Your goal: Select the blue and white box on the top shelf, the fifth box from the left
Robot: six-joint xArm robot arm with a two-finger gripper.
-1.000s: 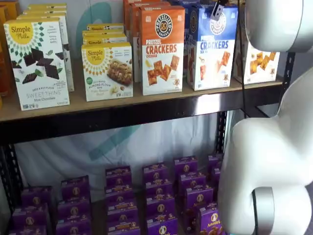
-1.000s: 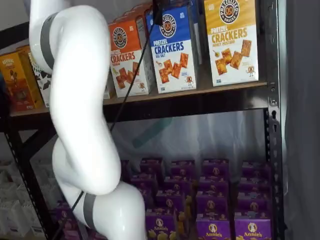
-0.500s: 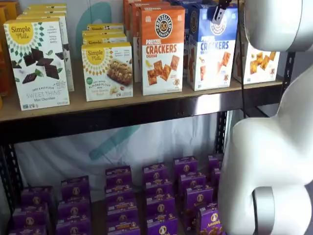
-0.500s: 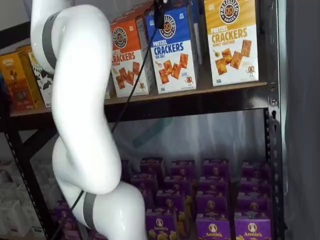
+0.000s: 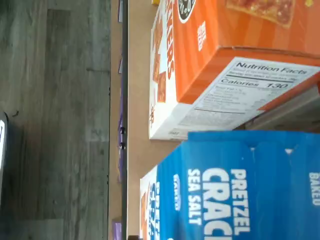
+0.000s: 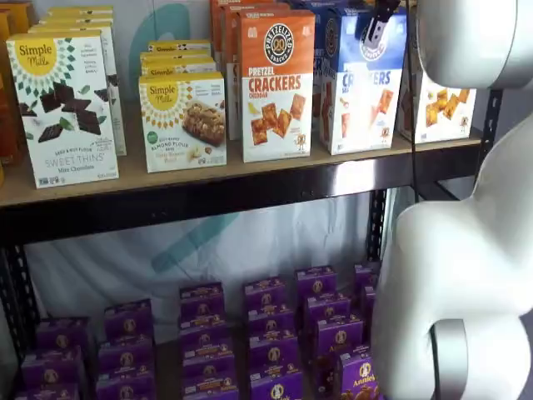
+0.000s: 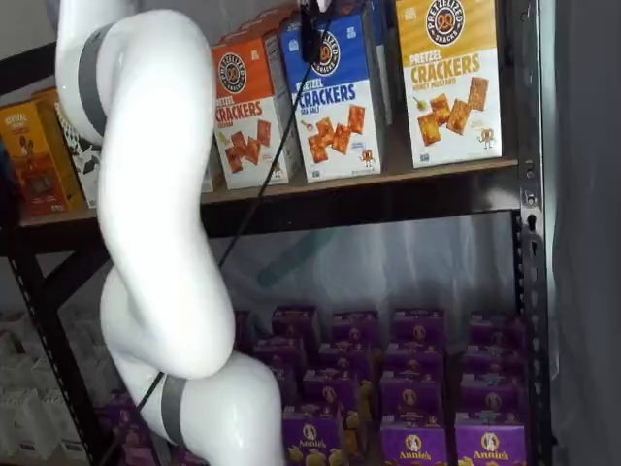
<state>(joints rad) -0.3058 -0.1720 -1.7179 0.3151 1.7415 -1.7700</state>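
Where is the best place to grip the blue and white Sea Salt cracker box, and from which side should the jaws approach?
Probably from the open shelf front, jaws across the narrow upper part of the blue and white box. It stands upright on the top shelf, with the orange Pretzel Crackers box beside it, so the lower sides look cramped.

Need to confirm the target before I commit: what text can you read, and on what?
Blue box: "PRETZEL CRACKERS", "SEA SALT".
Its top, wrist view: "PRETZEL", "SEA SALT", "BAKED".
Orange box: "PRETZEL CRACKERS".
Its side: "Nutrition Facts", "Calories 130".
Yellow box: "PRETZEL CRACKERS".
White box: "Simple Mills", "SWEET THINS".
Bar box: "Simple Mills".
Purple boxes: "Annie's".
Finer print: too small.
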